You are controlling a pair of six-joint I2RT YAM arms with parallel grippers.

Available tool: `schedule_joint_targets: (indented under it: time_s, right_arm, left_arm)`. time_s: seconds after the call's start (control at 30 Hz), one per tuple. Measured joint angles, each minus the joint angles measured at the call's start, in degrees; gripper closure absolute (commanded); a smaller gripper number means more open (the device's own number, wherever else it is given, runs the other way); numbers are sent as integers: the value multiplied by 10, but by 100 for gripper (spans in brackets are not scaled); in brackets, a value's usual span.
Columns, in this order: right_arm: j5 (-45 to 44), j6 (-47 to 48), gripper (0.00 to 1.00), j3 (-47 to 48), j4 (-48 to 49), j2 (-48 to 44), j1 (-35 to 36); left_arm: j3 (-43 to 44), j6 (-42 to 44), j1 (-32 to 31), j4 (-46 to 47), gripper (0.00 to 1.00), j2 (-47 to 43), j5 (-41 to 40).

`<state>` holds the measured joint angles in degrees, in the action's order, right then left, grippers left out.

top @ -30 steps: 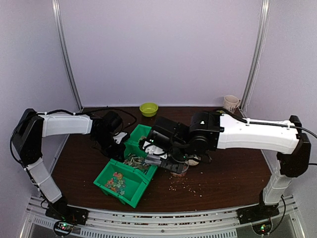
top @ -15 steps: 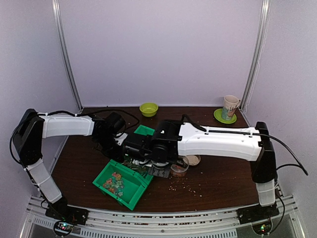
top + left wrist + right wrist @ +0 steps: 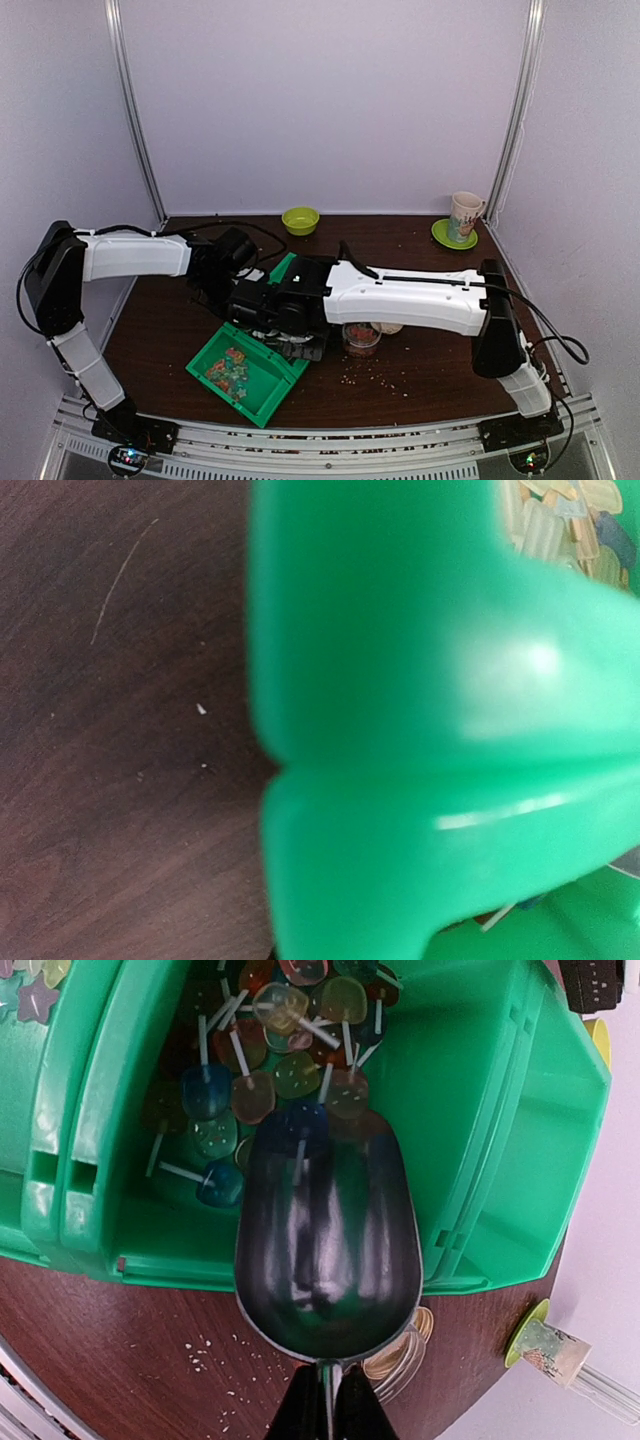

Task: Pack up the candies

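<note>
The candies (image 3: pixel 270 1050) are a heap of coloured sweets on white sticks in a green bin (image 3: pixel 470 1110). My right gripper (image 3: pixel 327 1400) is shut on the handle of a metal scoop (image 3: pixel 328 1240). The scoop is empty and its front lip touches the near edge of the heap. In the top view my right gripper (image 3: pixel 268 300) reaches left over the bins and hides the candies. My left gripper (image 3: pixel 232 272) is at the far left edge of the bins. Its wrist view is filled by a blurred green bin rim (image 3: pixel 420 730), and its fingers do not show.
A second green bin (image 3: pixel 262 395) at the front holds small colourful pieces (image 3: pixel 230 368). A glass jar (image 3: pixel 362 338) and a gold lid (image 3: pixel 400 1355) sit right of the bins among pale crumbs (image 3: pixel 385 378). A lime bowl (image 3: pixel 300 219) and a mug (image 3: pixel 465 212) stand at the back.
My right arm has swung left from beside the jar to over the bins, carrying the scoop to the candy bin. The jar is now uncovered. The left arm has barely moved.
</note>
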<state>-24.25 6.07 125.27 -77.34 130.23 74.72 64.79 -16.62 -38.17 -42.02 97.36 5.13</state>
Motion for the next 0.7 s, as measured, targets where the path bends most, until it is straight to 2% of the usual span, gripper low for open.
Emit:
schedule_joint_targets:
  time_s: [0.17,0.3,0.7]
  right_arm:
    - [0,10,100,19,12,19,0]
    - [9,13,100,-2,54,15,-2]
    - [57,7,100,-237,308,-90,-21]
  left_arm:
    - [-7,1,2,1,100,-1,-2]
    - [-8,3,1,1,100,-1,1]
    - [-18,2,7,3,100,-1,10]
